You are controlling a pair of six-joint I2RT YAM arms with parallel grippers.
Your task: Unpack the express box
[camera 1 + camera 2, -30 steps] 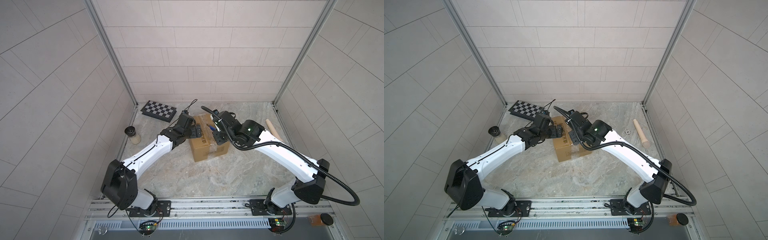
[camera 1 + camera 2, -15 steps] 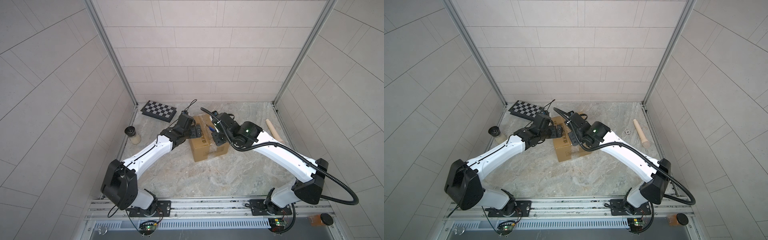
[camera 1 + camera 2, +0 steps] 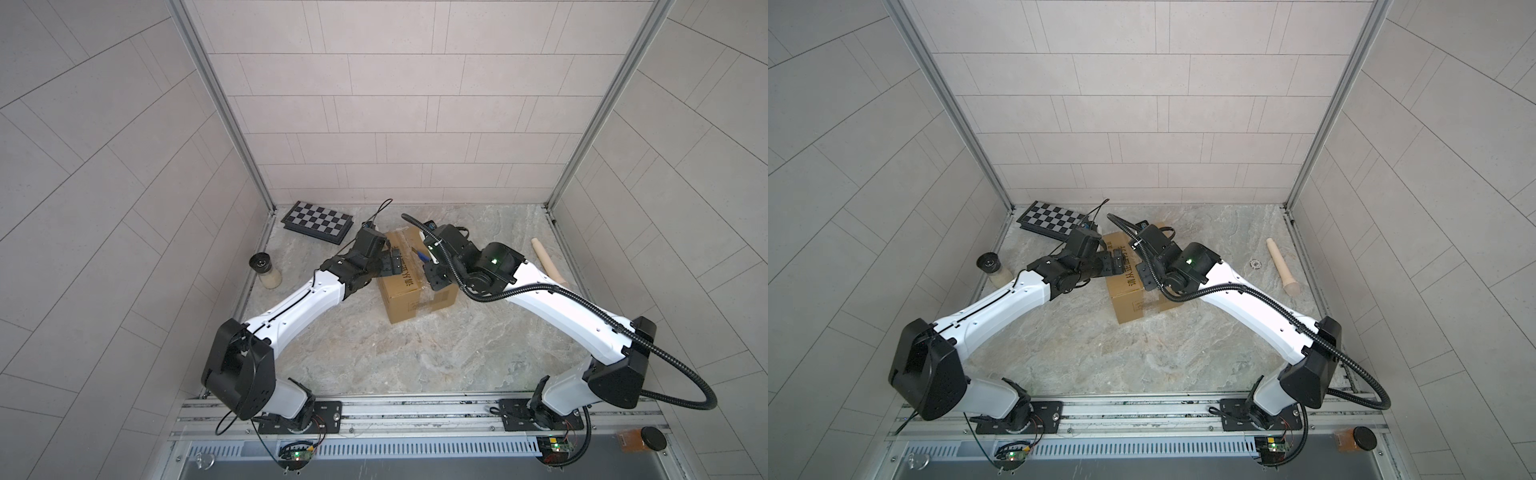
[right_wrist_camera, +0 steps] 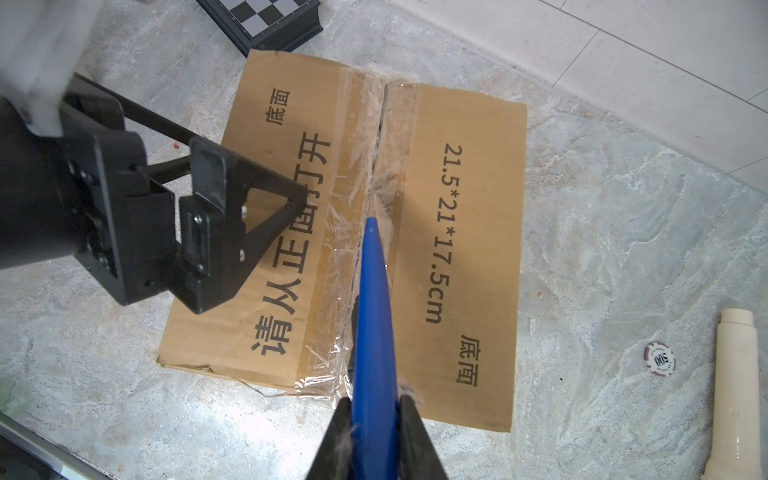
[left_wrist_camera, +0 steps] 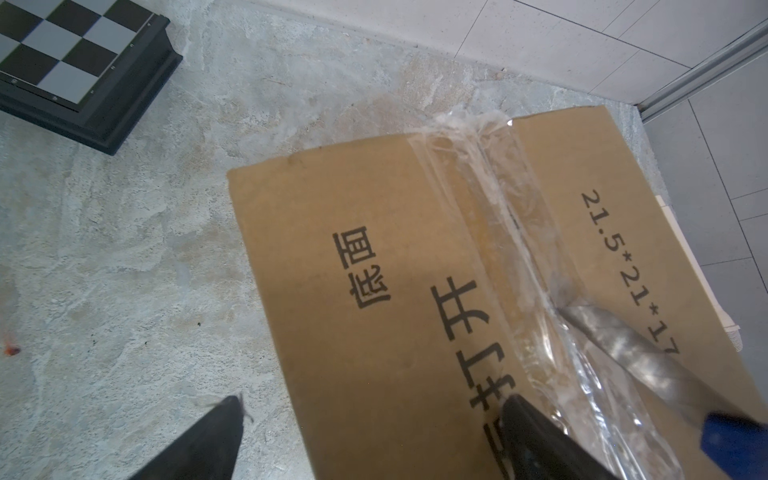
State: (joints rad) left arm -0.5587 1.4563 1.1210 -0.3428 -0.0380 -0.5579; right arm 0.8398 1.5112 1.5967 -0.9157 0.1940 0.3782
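The express box (image 3: 409,291) (image 3: 1129,299) is a brown carton with black print, standing in the middle of the floor, its top seam covered in wrinkled clear tape (image 4: 365,137). My right gripper (image 4: 374,407) (image 3: 432,266) is shut on a blue-handled cutter (image 4: 374,291). The cutter's grey blade (image 5: 615,336) sits in the taped seam about halfway along the top. My left gripper (image 5: 374,409) (image 3: 395,264) is open at the box's left edge. One of its fingers (image 5: 523,415) lies over the box top (image 5: 374,249), while the other is off the side above the floor.
A black-and-white checkered board case (image 3: 318,220) lies behind the box on the left. A jar with a black lid (image 3: 266,272) stands by the left wall. A cream wooden roller (image 3: 548,262) and a poker chip (image 4: 659,358) lie to the right of the box.
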